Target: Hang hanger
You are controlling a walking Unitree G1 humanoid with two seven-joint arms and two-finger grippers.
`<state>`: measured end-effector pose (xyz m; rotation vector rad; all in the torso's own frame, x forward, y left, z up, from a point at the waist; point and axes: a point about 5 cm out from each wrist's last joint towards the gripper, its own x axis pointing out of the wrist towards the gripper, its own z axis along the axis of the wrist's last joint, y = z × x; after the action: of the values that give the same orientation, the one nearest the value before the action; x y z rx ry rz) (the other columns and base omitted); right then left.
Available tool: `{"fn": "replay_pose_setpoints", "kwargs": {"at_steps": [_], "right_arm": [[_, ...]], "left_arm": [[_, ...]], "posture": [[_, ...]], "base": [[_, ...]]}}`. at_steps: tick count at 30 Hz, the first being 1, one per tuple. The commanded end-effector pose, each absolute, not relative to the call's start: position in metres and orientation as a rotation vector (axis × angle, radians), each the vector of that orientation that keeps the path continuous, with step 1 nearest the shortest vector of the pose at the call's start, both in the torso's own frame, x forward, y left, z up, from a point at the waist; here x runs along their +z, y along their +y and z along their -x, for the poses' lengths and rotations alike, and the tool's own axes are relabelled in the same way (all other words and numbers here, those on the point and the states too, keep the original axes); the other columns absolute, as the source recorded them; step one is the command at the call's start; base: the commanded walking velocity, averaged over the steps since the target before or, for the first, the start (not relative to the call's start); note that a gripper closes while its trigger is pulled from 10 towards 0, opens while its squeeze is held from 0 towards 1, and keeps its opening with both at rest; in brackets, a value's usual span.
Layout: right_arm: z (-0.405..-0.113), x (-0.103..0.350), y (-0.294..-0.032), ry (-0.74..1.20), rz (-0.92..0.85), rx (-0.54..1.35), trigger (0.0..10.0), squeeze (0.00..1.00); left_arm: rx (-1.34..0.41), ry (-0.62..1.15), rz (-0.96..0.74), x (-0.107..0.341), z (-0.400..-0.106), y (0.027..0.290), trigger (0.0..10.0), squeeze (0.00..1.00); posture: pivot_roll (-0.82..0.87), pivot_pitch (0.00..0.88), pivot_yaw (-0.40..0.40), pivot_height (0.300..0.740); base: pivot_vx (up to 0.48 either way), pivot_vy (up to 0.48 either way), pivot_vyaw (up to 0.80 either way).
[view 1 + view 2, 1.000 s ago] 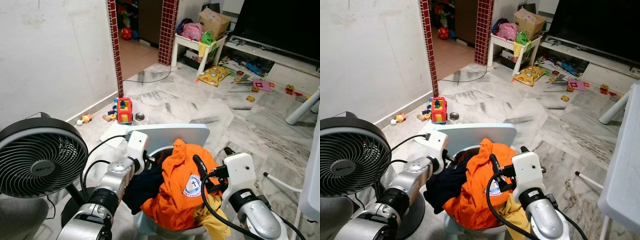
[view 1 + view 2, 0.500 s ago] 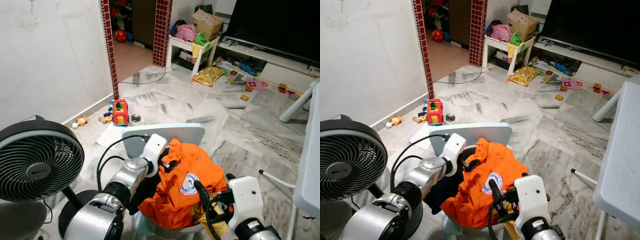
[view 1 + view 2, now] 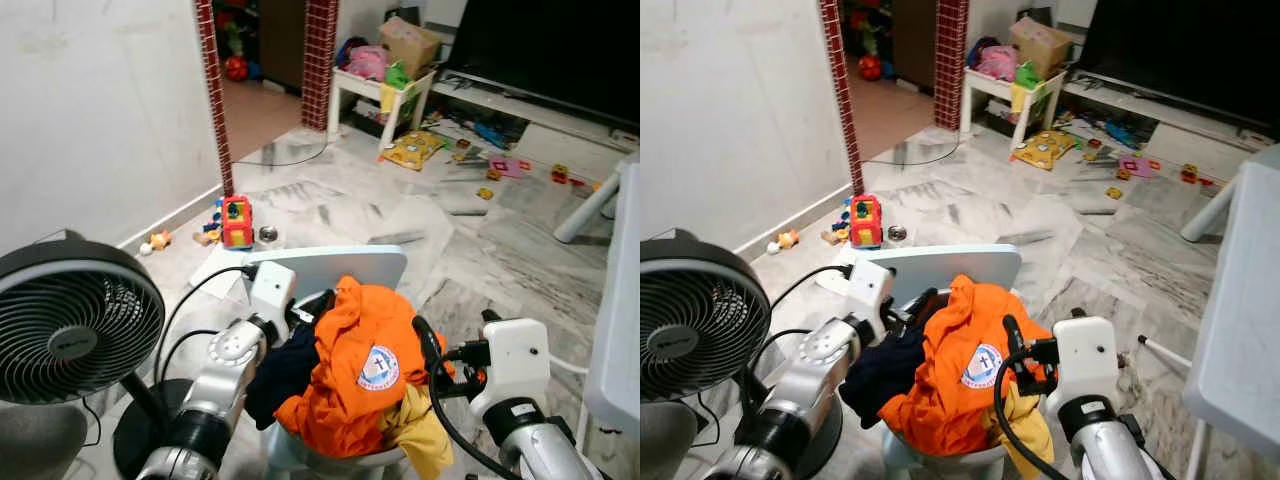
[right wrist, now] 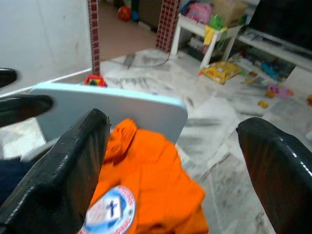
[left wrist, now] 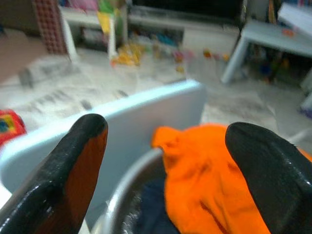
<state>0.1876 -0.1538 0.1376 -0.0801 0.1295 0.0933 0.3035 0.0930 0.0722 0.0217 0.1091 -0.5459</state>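
1. No hanger can be made out; its position and which way it points can't be told.
2. Orange shirt (image 3: 368,375) w/ round badge heaped on top of a metal basin (image 5: 127,204); dark garment (image 3: 283,372) on robot's left side of the pile, yellow cloth (image 3: 420,437) on its right. Pale blue board (image 3: 335,271) stands just behind the basin.
3. Left gripper (image 5: 165,161): arm reaches fwd along left side of pile, wrist by the basin rim, fingers spread wide, nothing between them.
4. Right gripper (image 4: 180,151): arm bent up at right of pile, fingers spread wide, empty, aimed over the shirt.
5. Black fan (image 3: 75,335) at robot's left; toy truck (image 3: 237,221) on marble floor (image 3: 480,250) beyond.
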Motion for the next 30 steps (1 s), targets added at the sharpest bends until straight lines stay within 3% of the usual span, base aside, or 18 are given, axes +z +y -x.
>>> {"fn": "replay_pose_setpoints", "kwargs": {"at_steps": [1,5,12,23,30], "right_arm": [[-0.192,0.136,-0.158,0.126,0.078,0.069,10.0,0.00],[-0.198,0.135,-0.155,0.108,0.102,0.097,10.0,0.00],[-0.211,0.139,-0.157,0.059,0.111,0.108,10.0,0.00],[-0.210,0.134,-0.160,0.058,0.117,0.101,10.0,0.00],[-0.212,0.133,-0.159,0.058,0.121,0.114,10.0,0.00]], "left_arm": [[-0.583,0.047,-0.030,0.084,-0.298,0.088,10.0,0.00],[-0.549,0.061,-0.008,0.083,-0.294,0.093,10.0,0.00],[-0.510,0.065,0.040,0.091,-0.305,0.090,10.0,0.00],[-0.532,0.071,0.044,0.093,-0.308,0.083,10.0,0.00],[-0.503,0.071,0.080,0.093,-0.310,0.082,10.0,0.00]], "posture": [[-0.02,0.000,-0.092,0.740],[-0.01,0.000,-0.094,0.740],[-0.01,0.000,-0.088,0.740],[-0.02,0.000,-0.077,0.740],[-0.02,0.000,-0.080,0.740]], "base": [[0.000,0.000,0.00],[0.000,0.000,0.00],[0.000,-0.174,0.65],[0.000,-0.422,0.00],[0.000,-0.035,0.00]]}}
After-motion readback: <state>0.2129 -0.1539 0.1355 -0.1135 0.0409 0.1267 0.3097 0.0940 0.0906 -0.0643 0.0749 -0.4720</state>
